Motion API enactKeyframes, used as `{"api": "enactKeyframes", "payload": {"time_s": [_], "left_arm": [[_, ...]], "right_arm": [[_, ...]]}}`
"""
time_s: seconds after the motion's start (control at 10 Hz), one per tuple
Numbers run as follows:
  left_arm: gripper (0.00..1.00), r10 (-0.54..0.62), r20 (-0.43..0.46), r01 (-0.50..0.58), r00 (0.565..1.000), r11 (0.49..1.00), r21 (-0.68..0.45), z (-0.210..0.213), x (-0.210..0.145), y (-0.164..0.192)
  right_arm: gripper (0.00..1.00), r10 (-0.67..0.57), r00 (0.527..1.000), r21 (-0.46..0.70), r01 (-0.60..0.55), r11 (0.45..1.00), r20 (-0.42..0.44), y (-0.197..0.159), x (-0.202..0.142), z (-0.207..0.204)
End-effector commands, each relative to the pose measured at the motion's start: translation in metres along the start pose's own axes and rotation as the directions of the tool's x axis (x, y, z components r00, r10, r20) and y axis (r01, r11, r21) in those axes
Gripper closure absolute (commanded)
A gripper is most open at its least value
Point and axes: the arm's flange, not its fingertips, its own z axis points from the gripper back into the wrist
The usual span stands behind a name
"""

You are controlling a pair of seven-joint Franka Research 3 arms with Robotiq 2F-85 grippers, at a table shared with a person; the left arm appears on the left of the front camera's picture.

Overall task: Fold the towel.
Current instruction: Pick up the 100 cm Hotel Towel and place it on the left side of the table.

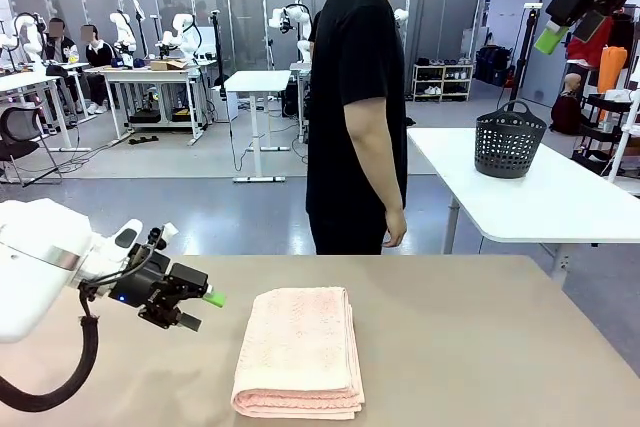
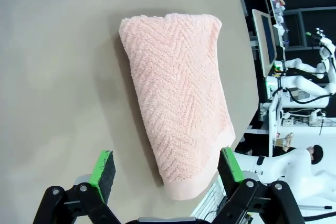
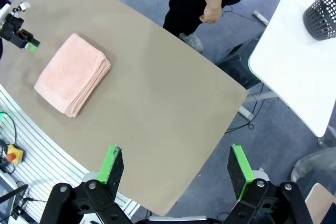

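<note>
Now the towel (image 1: 298, 350) lies folded just right of my left end effector (image 1: 196, 309) — spread wide, empty; I'd move in to grip its near left edge.

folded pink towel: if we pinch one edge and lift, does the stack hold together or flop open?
The towel is soft terry, so it likely sags. Its stacked layers lie loose along one side, so they would probably peel apart. Pushed across the table, it should slide and bunch rather than roll.

The left arm (image 1: 40, 267) is a rounded white shell with a looping black cable; its end effector (image 1: 195, 309) is black with green pads. The person (image 1: 355, 97) wears black.
</note>
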Motion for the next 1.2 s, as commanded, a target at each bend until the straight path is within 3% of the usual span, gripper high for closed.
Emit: {"api": "enactKeyframes", "payload": {"time_s": [0.0,0.8,1.1], "left_arm": [[0.0,-0.004,0.009,0.004,1.0,0.999,-0.052,-0.021,0.004,0.011],[0.0,0.11,-0.025,-0.112,0.994,0.987,-0.114,-0.096,0.005,0.031],[0.0,0.132,-0.038,-0.137,0.991,0.971,-0.194,-0.115,0.001,0.029]], "right_arm": [[0.0,-0.004,1.0,0.0,0.004,1.0,-0.002,0.0,-0.001,0.0],[0.0,-0.004,1.0,0.0,0.004,1.0,-0.002,0.0,-0.001,0.0],[0.0,-0.004,1.0,0.0,0.004,1.0,-0.002,0.0,-0.001,0.0]]}}
